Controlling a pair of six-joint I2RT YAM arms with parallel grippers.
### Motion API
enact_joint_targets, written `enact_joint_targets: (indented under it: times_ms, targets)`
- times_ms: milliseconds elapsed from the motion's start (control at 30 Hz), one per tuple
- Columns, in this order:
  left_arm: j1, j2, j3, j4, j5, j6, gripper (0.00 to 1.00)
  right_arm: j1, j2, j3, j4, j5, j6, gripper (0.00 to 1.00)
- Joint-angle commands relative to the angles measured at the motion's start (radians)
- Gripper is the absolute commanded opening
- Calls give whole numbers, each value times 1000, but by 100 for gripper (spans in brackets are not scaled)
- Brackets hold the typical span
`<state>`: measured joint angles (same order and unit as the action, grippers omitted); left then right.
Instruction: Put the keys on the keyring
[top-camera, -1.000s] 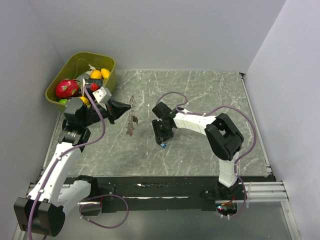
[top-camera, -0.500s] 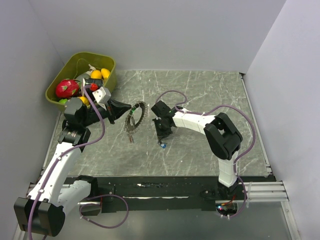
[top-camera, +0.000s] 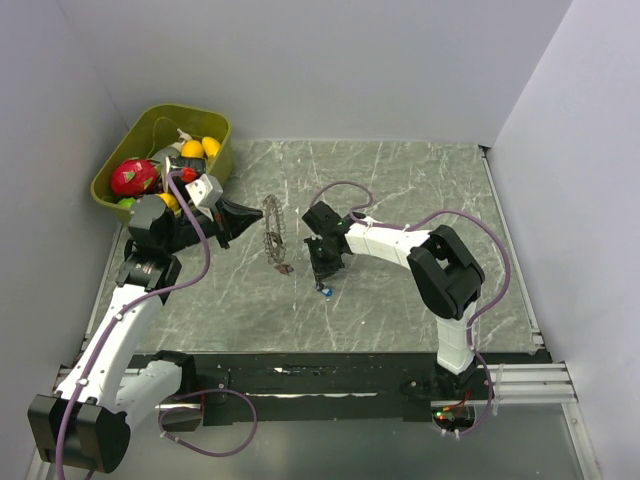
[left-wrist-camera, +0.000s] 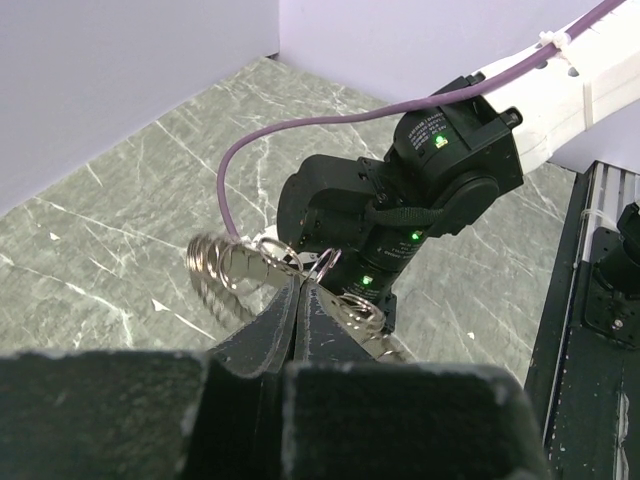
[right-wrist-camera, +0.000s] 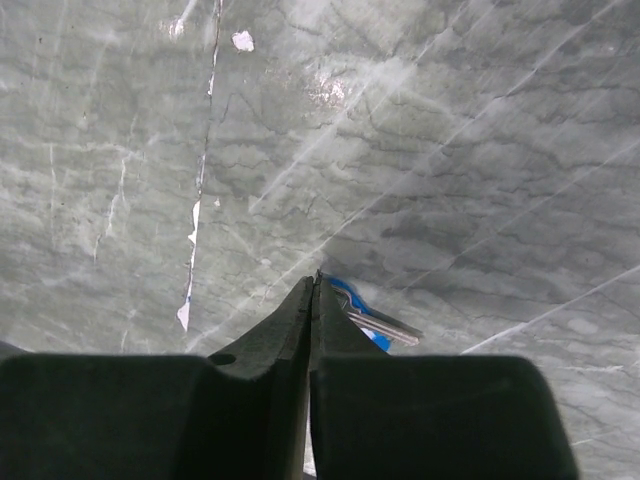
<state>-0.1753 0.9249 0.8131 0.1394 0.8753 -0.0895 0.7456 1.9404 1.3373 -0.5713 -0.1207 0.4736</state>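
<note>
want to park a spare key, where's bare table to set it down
Bare table: the far strip along the back wall, the right side beyond the right arm. Crowded: the middle, where the left gripper holds the keyring beside the right gripper and blue key; green bin fills the far-left corner.

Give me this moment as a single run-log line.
left gripper: shut on keyring | right gripper: shut beside blue key on table, hold unconfirmed | blue key not yet on keyring

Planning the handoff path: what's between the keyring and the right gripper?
Nothing. The top view shows only bare table between the keyring and the right gripper. The blue key lies on the gripper's near side, outside that stretch.
</note>
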Motion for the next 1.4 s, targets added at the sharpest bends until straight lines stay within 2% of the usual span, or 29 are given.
enact_joint_targets:
  times_ms: [0, 200, 233, 367, 467, 567, 600, 1167, 1367]
  targets:
    - [3, -18, 17, 26, 21, 17, 1, 1, 17, 22, 2, -8, -12, 9]
    - [3, -18, 6, 46, 30, 7, 1, 6, 23, 30, -13, -2, -24, 13]
    - [3, -18, 6, 48, 28, 4, 1, 5, 23, 30, -13, 1, -24, 20]
    - [3, -15, 8, 45, 28, 8, 1, 14, 20, 31, -19, 18, -30, 25]
    - [3, -15, 9, 48, 31, 7, 1, 17, 19, 31, -19, 23, -32, 21]
    - [3, -14, 12, 43, 30, 8, 1, 17, 8, 19, 1, 12, -38, 3]
    - [3, -14, 14, 39, 30, 11, 1, 17, -6, 14, 8, 7, -39, 0]
    - [3, -21, 21, -12, 21, 56, 1, 15, -208, -115, 168, -36, -72, 0]
    - [3, -23, 17, -18, 16, 65, 1, 18, -199, -106, 159, -62, -111, 0]
